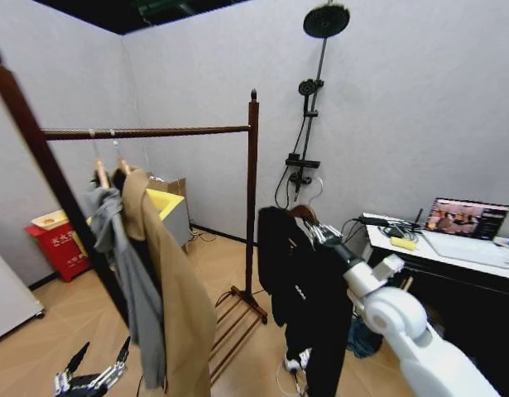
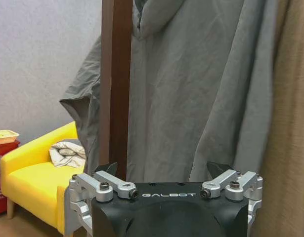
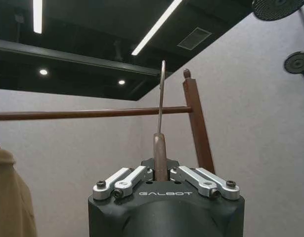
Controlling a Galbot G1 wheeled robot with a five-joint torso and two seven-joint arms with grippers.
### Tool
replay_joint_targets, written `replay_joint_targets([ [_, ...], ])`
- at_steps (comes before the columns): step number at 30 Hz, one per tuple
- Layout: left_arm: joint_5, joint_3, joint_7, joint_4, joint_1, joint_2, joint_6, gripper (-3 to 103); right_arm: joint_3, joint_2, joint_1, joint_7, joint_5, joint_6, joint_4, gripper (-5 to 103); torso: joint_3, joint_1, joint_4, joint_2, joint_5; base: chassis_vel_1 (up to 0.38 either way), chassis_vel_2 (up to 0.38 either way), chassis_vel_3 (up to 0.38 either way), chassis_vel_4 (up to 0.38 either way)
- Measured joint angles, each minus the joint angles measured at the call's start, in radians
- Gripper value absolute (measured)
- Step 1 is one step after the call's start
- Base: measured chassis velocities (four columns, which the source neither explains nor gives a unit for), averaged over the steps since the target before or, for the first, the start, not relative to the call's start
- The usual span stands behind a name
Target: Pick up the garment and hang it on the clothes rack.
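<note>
The garment (image 1: 308, 289), a black jacket on a wooden hanger (image 1: 302, 212), hangs in the air to the right of the clothes rack (image 1: 252, 198). My right gripper (image 1: 322, 234) is shut on the hanger's neck (image 3: 160, 153). In the right wrist view the metal hook (image 3: 162, 94) stands up in front of the rack's top bar (image 3: 92, 113), near the knob-topped post (image 3: 196, 128); whether they touch I cannot tell. My left gripper (image 1: 93, 376) hangs low at the left, open and empty. In the left wrist view it (image 2: 161, 170) faces the rack's other post (image 2: 116, 84).
A grey hoodie (image 1: 126, 265) and a long tan coat (image 1: 175, 289) hang at the left end of the bar. A yellow chair (image 2: 38, 182) and a red box (image 1: 60, 244) stand behind the rack. A dark desk (image 1: 453, 273) with a laptop (image 1: 468, 219) stands at the right.
</note>
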Motion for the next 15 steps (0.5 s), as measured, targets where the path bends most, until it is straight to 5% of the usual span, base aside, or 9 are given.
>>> replay_joint_targets([
  [7, 0.000, 0.000, 0.000, 0.000, 0.000, 0.000, 0.000, 100, -0.220, -0.039, 0.369, 0.043, 0.194, -0.076, -0.107, 10, 0.000, -0.002, 0.0009, 0.000, 0.0007, -0.063, 0.069, 0.083, -0.023],
  [15, 0.000, 0.000, 0.000, 0.000, 0.000, 0.000, 0.000, 100, -0.493, 0.050, 0.721, 0.040, 0.133, -0.115, -0.301, 10, -0.001, -0.003, 0.0000, 0.001, 0.0005, 0.044, -0.058, -0.039, 0.040],
])
